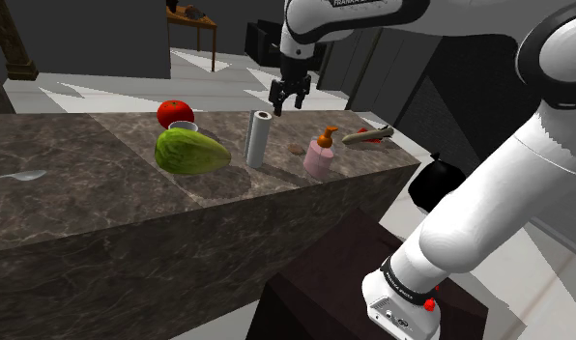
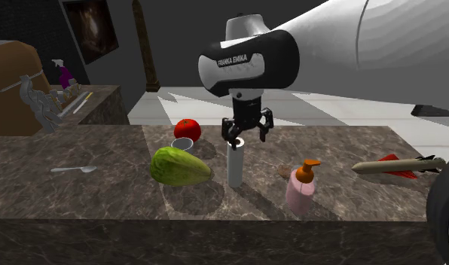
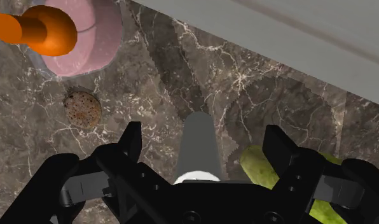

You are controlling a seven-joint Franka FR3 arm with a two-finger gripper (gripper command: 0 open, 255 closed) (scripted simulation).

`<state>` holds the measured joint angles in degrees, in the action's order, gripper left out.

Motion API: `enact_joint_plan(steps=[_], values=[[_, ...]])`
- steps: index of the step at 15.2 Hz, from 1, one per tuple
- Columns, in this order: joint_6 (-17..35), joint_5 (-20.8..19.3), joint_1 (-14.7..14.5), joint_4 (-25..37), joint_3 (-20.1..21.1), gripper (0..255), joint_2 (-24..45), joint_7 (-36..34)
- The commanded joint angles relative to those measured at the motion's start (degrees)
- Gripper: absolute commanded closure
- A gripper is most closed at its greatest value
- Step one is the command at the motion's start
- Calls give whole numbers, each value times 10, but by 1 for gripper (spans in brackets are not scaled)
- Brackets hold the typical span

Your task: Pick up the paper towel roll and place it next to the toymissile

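A grey-white paper towel roll [image 1: 258, 137] [image 2: 235, 164] stands upright on the dark marble counter [image 1: 83, 208], between a green lettuce and a pink soap dispenser. My black gripper [image 1: 288, 97] [image 2: 246, 134] hangs open just above the roll's top, touching nothing. In the wrist view the roll [image 3: 198, 143] lies midway between the spread fingers [image 3: 131, 143] of the gripper [image 3: 204, 137]. The toy missile [image 1: 366, 136] [image 2: 400, 165], tan with red fins, lies on the counter's end past the dispenser.
A pink soap dispenser [image 1: 319, 155] [image 2: 301, 188] [image 3: 86, 38] with an orange pump and a small brown cookie [image 2: 285, 172] [image 3: 82, 108] sit between roll and missile. Lettuce [image 1: 191, 153] [image 2: 179, 166], bowl [image 1: 184, 127], tomato [image 1: 175, 113] and spoon [image 1: 20, 177] lie on the other side.
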<state>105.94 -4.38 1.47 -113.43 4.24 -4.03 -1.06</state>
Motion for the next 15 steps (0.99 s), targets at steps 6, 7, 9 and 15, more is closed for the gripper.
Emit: enact_joint_plan(steps=[6, 7, 9, 15], values=[[-4, -3, -2, 151, 2, 0, 165, -7], [3, -3, -2, 144, 1, 0, 165, -7], [18, -3, -2, 131, 1, 0, 167, -8], [52, -5, -1, 103, 0, 0, 173, -9]])
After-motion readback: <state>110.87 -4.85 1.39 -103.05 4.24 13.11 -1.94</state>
